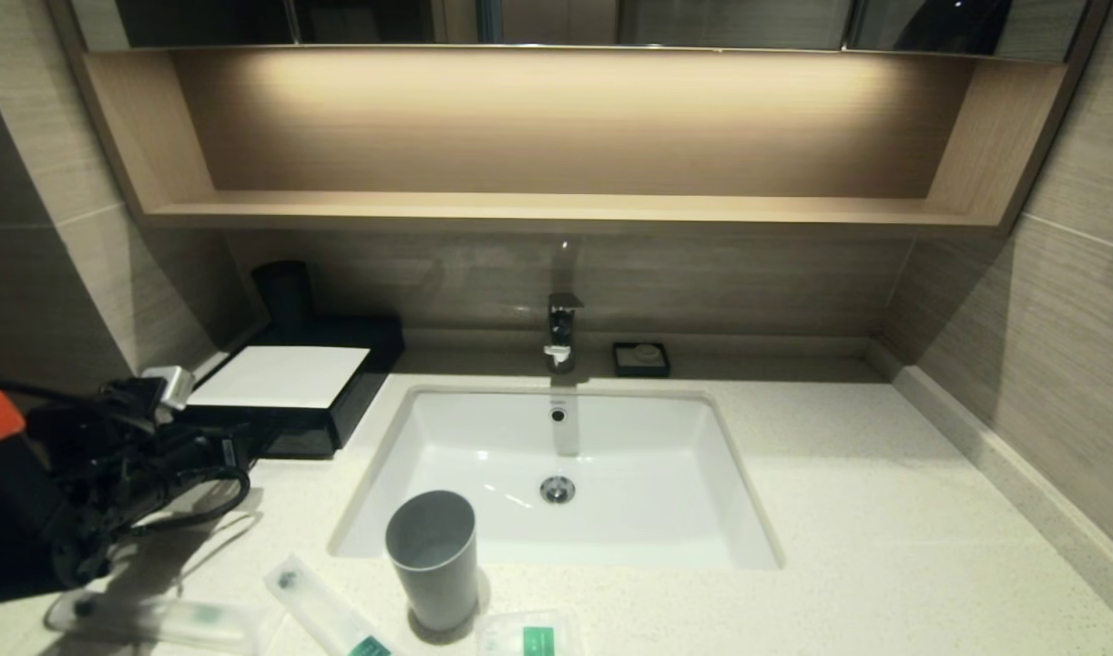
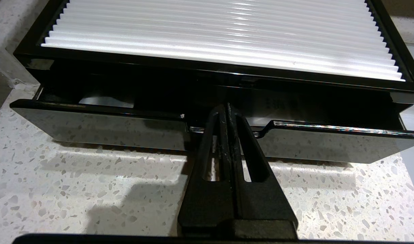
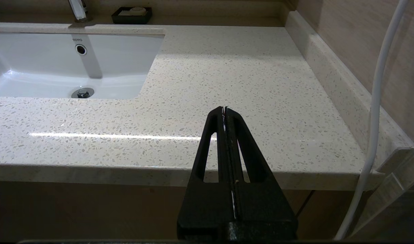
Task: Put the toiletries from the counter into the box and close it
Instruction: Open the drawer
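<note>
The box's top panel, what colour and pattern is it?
White with fine parallel ridges, on the black box; the left wrist view shows it best.

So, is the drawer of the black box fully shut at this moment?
No: in the left wrist view the drawer front stands out from the box, leaving a dark gap, with the shut left claw at its centre notch.
</note>
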{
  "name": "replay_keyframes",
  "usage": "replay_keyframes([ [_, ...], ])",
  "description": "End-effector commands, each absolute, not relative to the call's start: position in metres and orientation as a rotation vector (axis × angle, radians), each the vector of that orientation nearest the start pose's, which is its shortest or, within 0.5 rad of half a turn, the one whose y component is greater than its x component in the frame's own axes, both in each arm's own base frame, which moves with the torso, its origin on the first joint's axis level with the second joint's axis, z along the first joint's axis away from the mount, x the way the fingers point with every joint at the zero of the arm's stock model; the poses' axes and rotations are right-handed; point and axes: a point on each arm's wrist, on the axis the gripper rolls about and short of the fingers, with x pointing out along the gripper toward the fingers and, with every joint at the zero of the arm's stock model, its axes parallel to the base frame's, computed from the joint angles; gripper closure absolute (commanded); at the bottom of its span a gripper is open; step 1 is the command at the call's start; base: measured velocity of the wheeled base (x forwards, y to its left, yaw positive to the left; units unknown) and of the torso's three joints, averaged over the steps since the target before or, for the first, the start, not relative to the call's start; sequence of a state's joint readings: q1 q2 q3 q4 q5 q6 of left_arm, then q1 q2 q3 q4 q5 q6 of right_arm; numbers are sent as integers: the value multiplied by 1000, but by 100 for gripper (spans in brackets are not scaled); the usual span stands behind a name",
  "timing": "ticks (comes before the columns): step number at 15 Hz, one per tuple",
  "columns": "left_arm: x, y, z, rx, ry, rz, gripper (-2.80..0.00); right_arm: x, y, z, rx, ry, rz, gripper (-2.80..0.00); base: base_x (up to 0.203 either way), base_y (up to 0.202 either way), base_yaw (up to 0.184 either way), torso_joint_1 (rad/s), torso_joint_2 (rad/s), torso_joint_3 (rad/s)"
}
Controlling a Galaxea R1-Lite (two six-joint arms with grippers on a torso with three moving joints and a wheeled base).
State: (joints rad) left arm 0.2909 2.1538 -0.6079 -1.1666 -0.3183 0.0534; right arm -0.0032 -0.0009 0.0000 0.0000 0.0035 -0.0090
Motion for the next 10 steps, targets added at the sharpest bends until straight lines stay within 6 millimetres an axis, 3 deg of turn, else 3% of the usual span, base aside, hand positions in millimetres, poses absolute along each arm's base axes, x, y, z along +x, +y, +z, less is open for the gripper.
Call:
replay_keyframes([
  [1, 326, 91, 42, -59, 353, -38, 0, -23, 0, 75, -9, 2, 0, 0, 0, 0, 0, 0, 0, 0],
  [10, 319, 92, 48, -64, 366, -28, 0, -23, 0, 75, -9, 2, 0, 0, 0, 0, 0, 0, 0, 0],
])
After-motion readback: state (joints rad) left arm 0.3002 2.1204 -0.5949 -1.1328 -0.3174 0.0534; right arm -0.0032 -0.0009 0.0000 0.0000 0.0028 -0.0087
